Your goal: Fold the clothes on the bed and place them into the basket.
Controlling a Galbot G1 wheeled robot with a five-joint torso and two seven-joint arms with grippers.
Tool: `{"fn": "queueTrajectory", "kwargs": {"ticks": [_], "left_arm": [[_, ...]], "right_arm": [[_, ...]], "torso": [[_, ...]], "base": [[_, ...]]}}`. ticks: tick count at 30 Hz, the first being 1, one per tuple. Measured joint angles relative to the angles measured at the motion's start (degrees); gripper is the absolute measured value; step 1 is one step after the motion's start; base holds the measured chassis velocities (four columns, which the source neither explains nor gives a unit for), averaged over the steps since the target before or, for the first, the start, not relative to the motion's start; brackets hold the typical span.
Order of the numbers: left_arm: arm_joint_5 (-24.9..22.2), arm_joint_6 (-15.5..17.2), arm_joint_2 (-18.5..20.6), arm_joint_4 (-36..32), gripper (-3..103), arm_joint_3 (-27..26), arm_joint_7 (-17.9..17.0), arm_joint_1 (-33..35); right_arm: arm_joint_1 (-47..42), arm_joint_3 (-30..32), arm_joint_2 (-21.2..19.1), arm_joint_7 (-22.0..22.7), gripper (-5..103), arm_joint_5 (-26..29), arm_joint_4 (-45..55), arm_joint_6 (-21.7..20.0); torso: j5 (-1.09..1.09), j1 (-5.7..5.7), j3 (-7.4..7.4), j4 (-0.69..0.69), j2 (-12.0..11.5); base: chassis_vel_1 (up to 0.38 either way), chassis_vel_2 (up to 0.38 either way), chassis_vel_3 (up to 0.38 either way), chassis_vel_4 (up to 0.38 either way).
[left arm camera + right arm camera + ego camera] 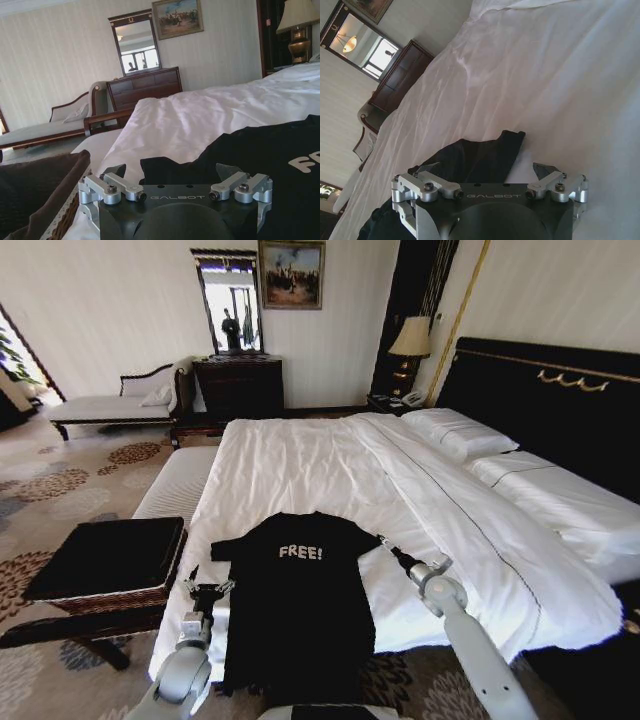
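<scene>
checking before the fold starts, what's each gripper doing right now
Left gripper: open, by the T-shirt's left sleeve, holding nothing.
Right gripper: open, at the right sleeve on the bed, holding nothing.

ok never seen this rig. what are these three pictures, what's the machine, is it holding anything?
It is a wheeled robot with two arms. The wide picture comes from its head camera; the other two come from cameras on each wrist. A black T-shirt lies flat at the foot of the bed. The left pincer sits at the shirt's left sleeve, the right pincer at its right sleeve. Both are open and hold nothing. The basket stands left of the bed.
</scene>
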Motion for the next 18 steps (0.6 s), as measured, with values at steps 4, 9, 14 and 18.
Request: {"fn": "queueTrajectory", "kwargs": {"ticks": [4, 9, 14, 18], "left_arm": [[0.75, 0.09, -0.77, -0.57, 100, 0.35, -0.19, 0.50], [1.10, 0.17, -0.98, -1.08, 100, 0.42, -0.27, 0.97], [1.12, 0.30, -0.98, -1.45, 100, 0.37, -0.37, 1.01], [1.15, 0.78, -0.95, -1.88, 100, 0.50, -0.59, 1.01]], "right_arm": [[2.44, -1.00, 1.24, -1.23, 103, -1.54, -3.49, 1.04], [4.24, -1.75, 1.95, -2.50, 93, -3.24, -6.15, 2.92], [5.17, -2.10, 1.88, -3.72, 77, -5.10, -7.69, 5.10], [5.32, -2.45, 1.37, -3.58, 61, -4.92, -7.97, 5.17]], "torso": [[0.00, 0.01, 0.00, 0.02, 0.00], [0.00, 0.01, 0.00, 0.01, 0.00], [0.00, 0.01, 0.01, 0.00, 0.00], [0.00, 0.01, 0.01, 0.00, 0.00]], "base": [[0.000, 0.000, 0.000, 0.000], [0.000, 0.000, 0.000, 0.000], [0.000, 0.000, 0.000, 0.000], [0.000, 0.000, 0.000, 0.000]]}}
